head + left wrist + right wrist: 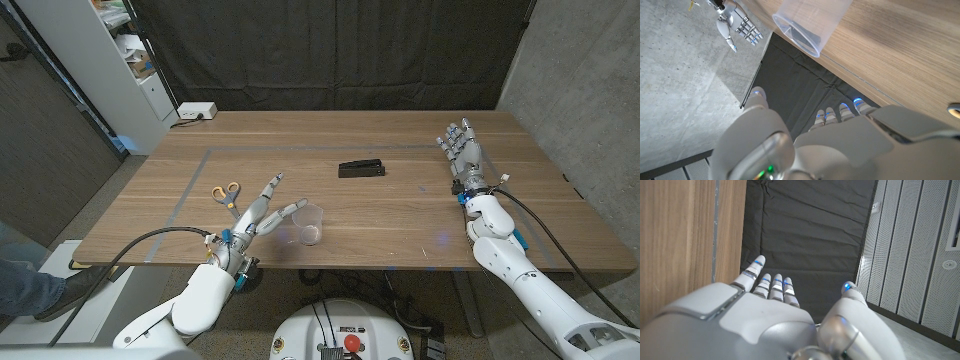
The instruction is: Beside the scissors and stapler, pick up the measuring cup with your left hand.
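Head view: the clear measuring cup (311, 224) stands upright on the wooden tabletop (400, 215), near its front edge. The left hand (258, 219) reaches toward the cup from the scissors' side, its fingers spread and holding nothing — the nearest fingertips come just beside the cup's rim, and whether they touch it cannot be told. The scissors (226, 192), with yellow and grey handles, lie flat beyond the left hand, on the side away from the cup. The black stapler (360, 168) sits farther back than the cup, toward the middle of the tabletop and apart from it. The right hand (465, 155) is well apart from the cup, over the far right part of the tabletop, fingers extended and apart, grasping nothing. A taped rectangle outline marks the tabletop around the cup and stapler.

Left wrist view: the palm side of the left hand (805, 142) fills the lower part, fingers (842, 111) reaching out with blue-lit tips. The cup (809, 22) shows beyond them with its open rim toward the camera, standing on the wood — a gap lies between it and the fingertips. The right hand (737, 25) shows small in the distance, fingers spread.

Right wrist view: the right hand (775, 320) is released, fingers (774, 287) straight and slightly apart, beside the tabletop (680, 245).
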Available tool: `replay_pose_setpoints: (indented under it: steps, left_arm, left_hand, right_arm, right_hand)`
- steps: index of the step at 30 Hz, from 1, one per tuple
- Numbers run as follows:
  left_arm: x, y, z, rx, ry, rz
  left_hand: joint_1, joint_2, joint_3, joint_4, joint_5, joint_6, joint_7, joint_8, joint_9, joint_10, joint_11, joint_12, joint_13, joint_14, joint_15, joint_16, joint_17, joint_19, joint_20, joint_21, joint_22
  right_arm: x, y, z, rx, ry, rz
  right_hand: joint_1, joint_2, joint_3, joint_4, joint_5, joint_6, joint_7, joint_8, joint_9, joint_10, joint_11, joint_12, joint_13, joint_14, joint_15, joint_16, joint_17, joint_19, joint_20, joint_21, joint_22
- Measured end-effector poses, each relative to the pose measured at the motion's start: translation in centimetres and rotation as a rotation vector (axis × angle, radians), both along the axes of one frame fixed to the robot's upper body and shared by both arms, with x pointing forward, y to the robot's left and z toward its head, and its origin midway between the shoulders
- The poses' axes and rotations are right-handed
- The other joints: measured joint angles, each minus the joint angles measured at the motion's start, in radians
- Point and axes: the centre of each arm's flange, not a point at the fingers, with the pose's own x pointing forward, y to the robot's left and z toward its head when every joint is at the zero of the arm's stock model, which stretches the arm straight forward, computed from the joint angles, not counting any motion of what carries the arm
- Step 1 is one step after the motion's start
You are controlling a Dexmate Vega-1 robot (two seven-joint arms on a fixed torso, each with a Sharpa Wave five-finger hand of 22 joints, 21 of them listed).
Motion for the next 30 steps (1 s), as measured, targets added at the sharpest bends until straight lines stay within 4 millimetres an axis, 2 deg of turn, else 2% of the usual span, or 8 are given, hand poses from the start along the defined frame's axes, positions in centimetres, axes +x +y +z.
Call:
replay_pose_setpoints:
  steps: [17, 30]
  left_arm:
    - [-0.2, -0.9, -1.0, 0.040, 0.038, 0.042]
    - [0.3, -1.4, -1.7, 0.057, 0.076, 0.055]
  left_hand:
    - [0.026, 0.000, 0.005, -0.004, 0.000, -0.005, 0.006, 0.000, 0.000, -0.003, 0.004, 0.000, 0.000, -0.004, 0.004, 0.000, 0.000, 0.002, 0.013, 0.000, 0.000]
    - [0.032, 0.005, 0.007, -0.007, 0.000, -0.005, 0.006, 0.000, 0.000, -0.003, 0.004, -0.004, 0.000, -0.004, 0.004, 0.000, 0.000, -0.002, 0.016, 0.000, 0.000]
  right_arm:
    - [0.4, -0.5, -0.4, 0.015, 0.007, -0.002]
    - [0.6, -0.9, -0.8, 0.022, 0.012, -0.006]
  right_hand:
    - [0.000, 0.000, -0.004, 0.004, 0.004, 0.000, 0.000, 0.000, 0.000, 0.000, 0.000, 0.000, 0.000, 0.000, 0.000, 0.000, 0.000, 0.000, 0.000, 0.000, 0.000]
    - [0.000, 0.000, -0.004, 0.004, 0.008, 0.006, -0.005, 0.000, 0.000, 0.000, 0.000, 0.000, 0.000, 0.000, 0.000, 0.000, 0.000, 0.000, 0.000, 0.000, 0.000]
